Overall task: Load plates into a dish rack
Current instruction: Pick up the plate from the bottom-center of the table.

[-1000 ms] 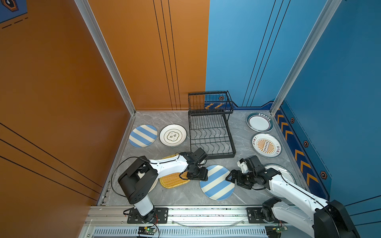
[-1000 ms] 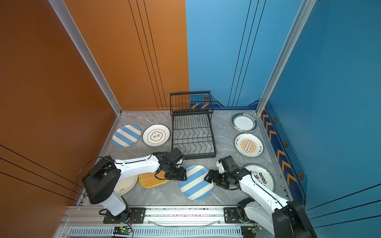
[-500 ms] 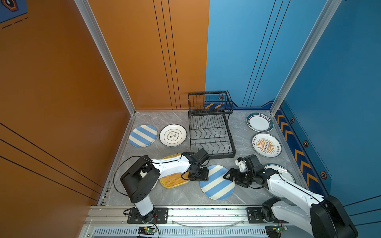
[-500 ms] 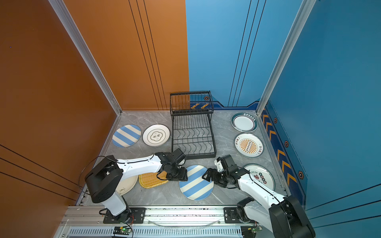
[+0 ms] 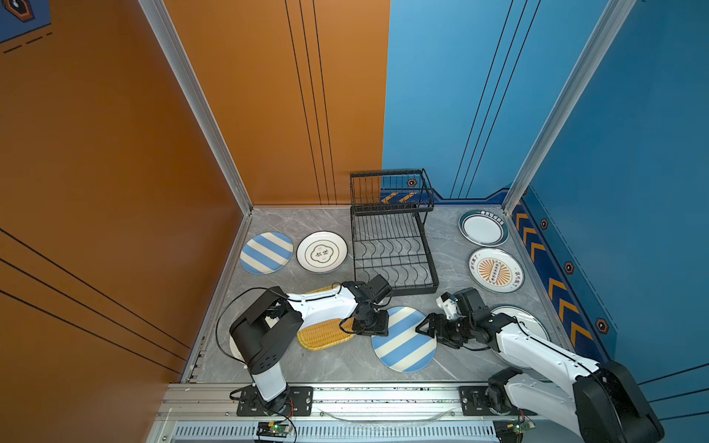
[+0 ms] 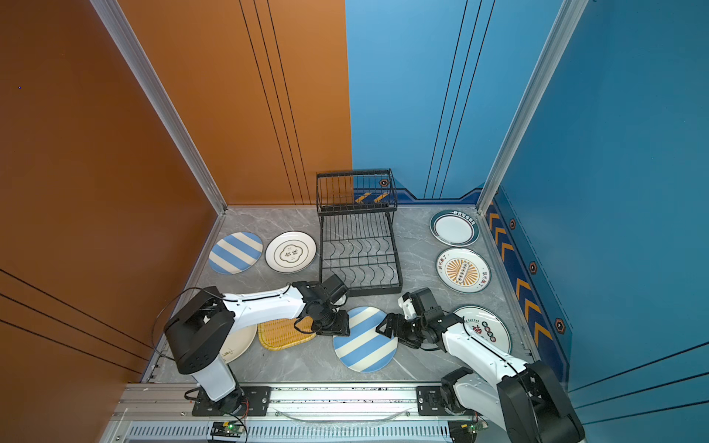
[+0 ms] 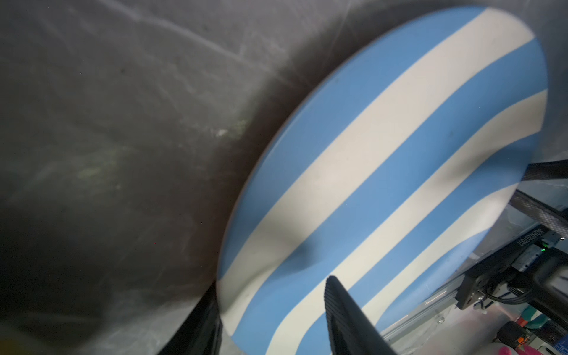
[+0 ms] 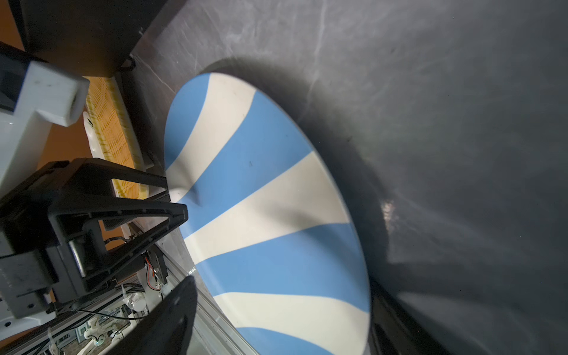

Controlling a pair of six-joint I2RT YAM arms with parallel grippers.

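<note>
A blue-and-cream striped plate (image 5: 403, 339) lies on the grey table near the front, and it also fills the left wrist view (image 7: 384, 147) and the right wrist view (image 8: 270, 215). My left gripper (image 5: 378, 328) is at its left rim, open. One finger (image 7: 341, 310) is over the plate's face and the other sits outside the rim. My right gripper (image 5: 426, 330) is at the opposite rim, open wide, with the edge between its fingers (image 8: 175, 316). The black wire dish rack (image 5: 397, 289) stands behind, with no plates in it.
A yellow woven plate (image 5: 322, 335) lies under my left arm, with a cream plate (image 6: 239, 341) beside it. A second striped plate (image 5: 266, 252) and a white printed one (image 5: 322, 251) sit left of the rack. Teal-rimmed (image 5: 483, 228), sunburst (image 5: 495, 270) and printed (image 5: 533, 322) plates lie on the right.
Both grippers have closed in on the striped plate from either side, and their jaws have narrowed, the left more than the right. The plate has stayed in place.
</note>
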